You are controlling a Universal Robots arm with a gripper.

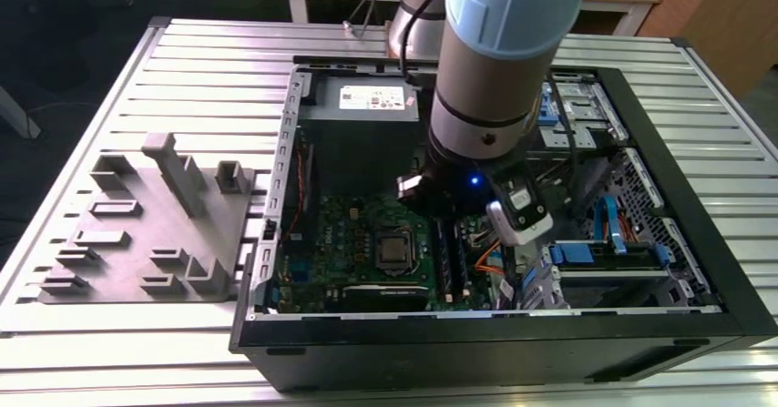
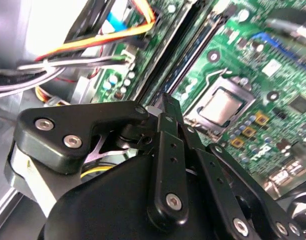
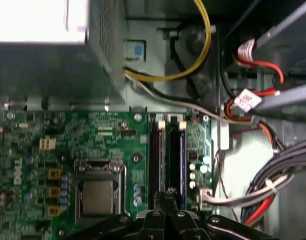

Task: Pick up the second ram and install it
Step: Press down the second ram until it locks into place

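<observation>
Robotics lab: slotted aluminium bench, open PC case.

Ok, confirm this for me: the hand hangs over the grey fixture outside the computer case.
Not right. The hand hangs inside the open computer case, over the memory slots on the motherboard, as the first wrist view shows. The grey fixture stands outside the case, at the exterior view's left.

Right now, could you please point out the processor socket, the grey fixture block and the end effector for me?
processor socket [image 3: 98, 192]: first wrist view, on its metal lid.
grey fixture block [image 1: 146, 243]: exterior view, on its flat base.
end effector [image 3: 165, 197]: first wrist view, between its fingertips.
</observation>
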